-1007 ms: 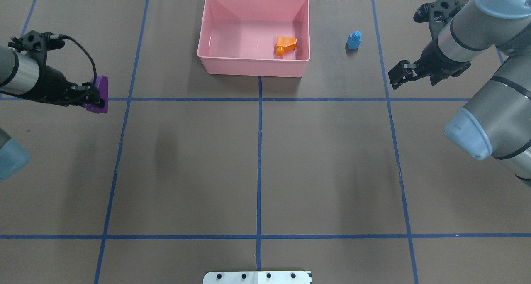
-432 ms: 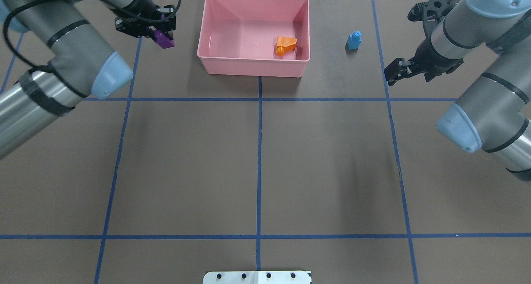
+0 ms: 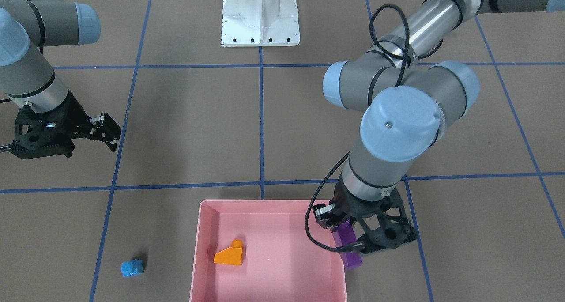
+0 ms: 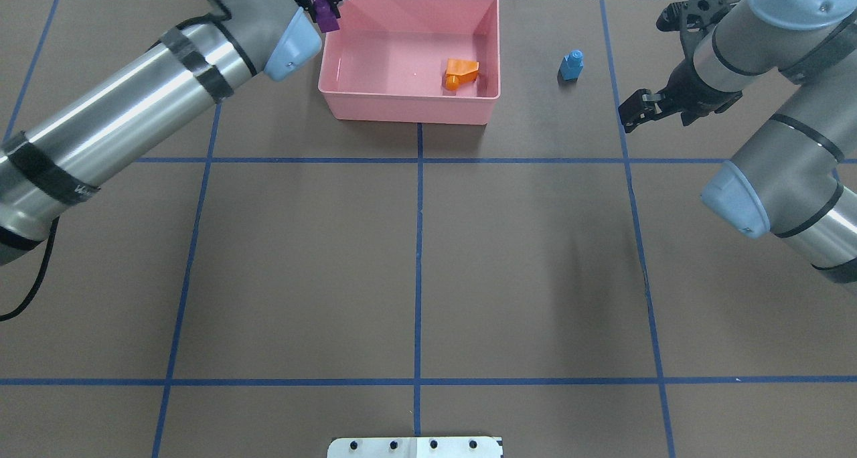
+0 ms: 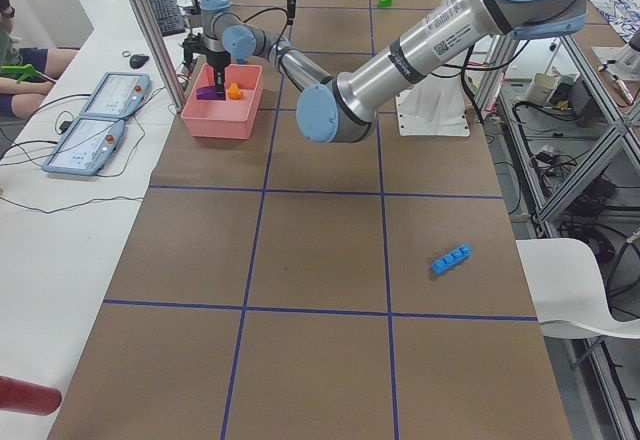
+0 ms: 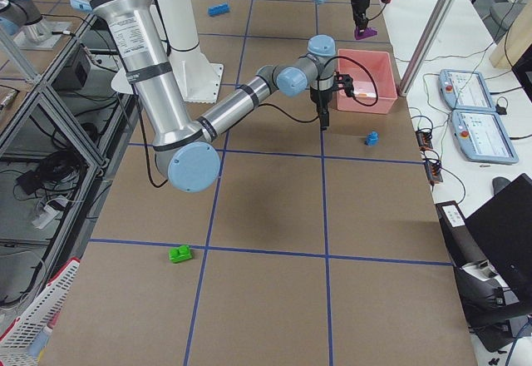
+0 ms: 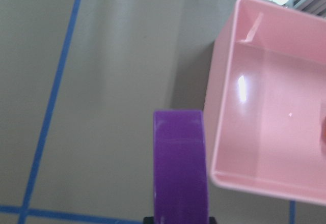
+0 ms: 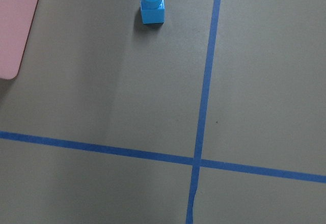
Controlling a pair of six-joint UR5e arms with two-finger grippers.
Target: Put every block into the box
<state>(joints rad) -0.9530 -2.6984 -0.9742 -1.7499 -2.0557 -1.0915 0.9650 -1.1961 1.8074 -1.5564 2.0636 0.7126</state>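
My left gripper [image 4: 323, 4] is shut on the purple brick [image 4: 327, 17] and holds it in the air at the left rim of the pink box [image 4: 408, 107]. The brick also shows in the front view [image 3: 352, 255] and the left wrist view [image 7: 181, 168]. The orange brick [image 4: 460, 72] lies inside the box at its right. The tiny blue brick [image 4: 571, 65] stands on the table right of the box. My right gripper [image 4: 633, 110] is open and empty, near and to the right of it. The long blue brick [image 5: 451, 258] and the green brick [image 6: 179, 254] lie far off at the table's ends.
The white base plate [image 3: 260, 24] sits at the robot's side of the table. Blue tape lines cross the brown table cover. Tablets and cables lie on a side bench [image 6: 470, 104] behind the box.
My left arm has carried the purple brick from the table's far left up to the box's left rim. My right gripper has moved slightly towards the tiny blue brick.
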